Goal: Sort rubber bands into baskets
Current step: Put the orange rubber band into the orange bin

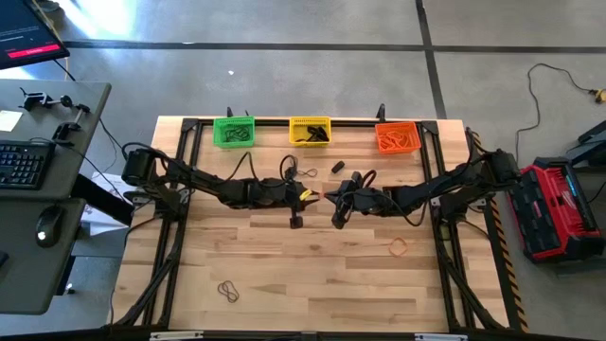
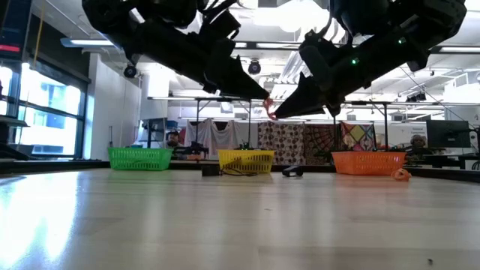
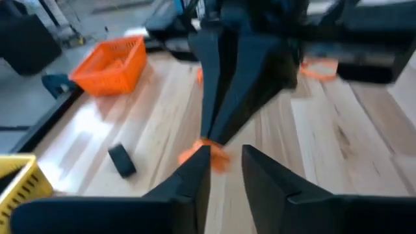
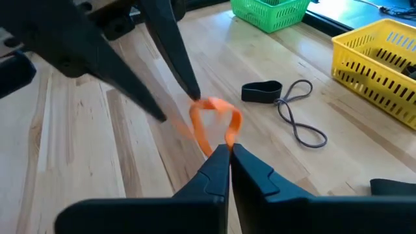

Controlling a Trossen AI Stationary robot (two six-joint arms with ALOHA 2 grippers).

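While the right gripper (image 4: 229,151) pinches a thin floppy orange rubber band (image 4: 214,123) between shut fingers above the middle of the pale wooden counter (image 1: 312,275), the left gripper (image 3: 225,156) meets it tip to tip, fingers slightly parted, seemingly just touching the loop.
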